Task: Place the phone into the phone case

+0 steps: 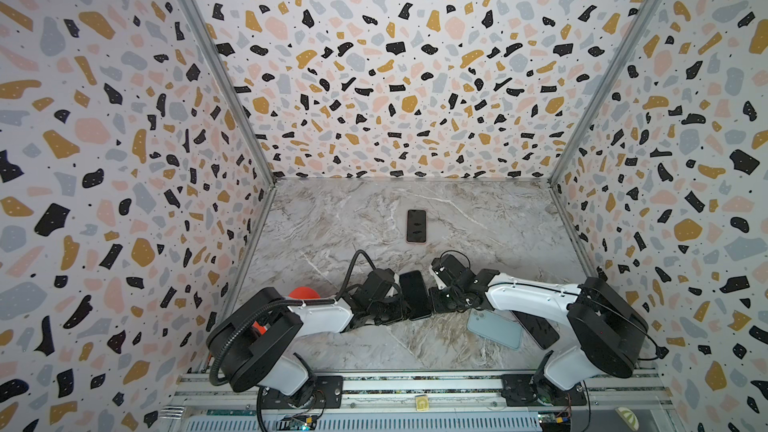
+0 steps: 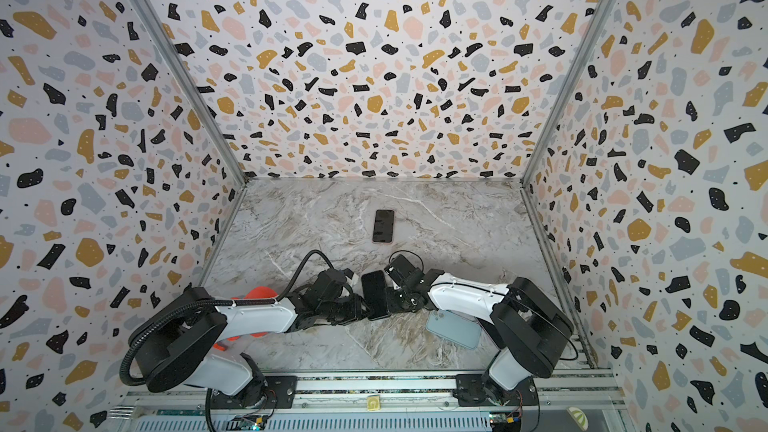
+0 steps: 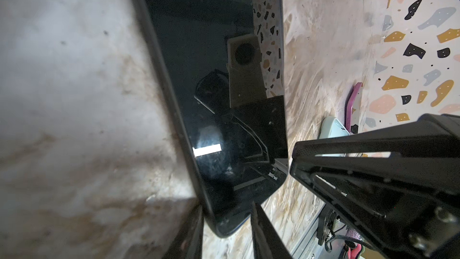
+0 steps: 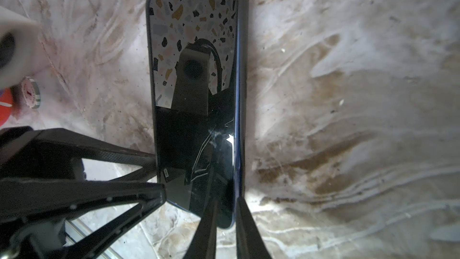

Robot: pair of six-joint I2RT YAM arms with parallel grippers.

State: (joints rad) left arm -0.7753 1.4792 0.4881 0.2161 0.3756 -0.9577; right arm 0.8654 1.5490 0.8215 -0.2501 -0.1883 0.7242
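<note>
Reaching one dark phone (image 1: 415, 295) from both sides, the left pincer (image 3: 227, 222) is still closing around an edge of it and the right pincer (image 4: 225, 220) is nearly closed on another, just above the marble surface (image 1: 353, 218), near the front. This looks like the seating step: next the phone's edges likely need pressing into the case rim. Whether a case already wraps this phone is hard to tell; a pale green phone or case (image 1: 494, 328) lies partly under the right arm.
</note>
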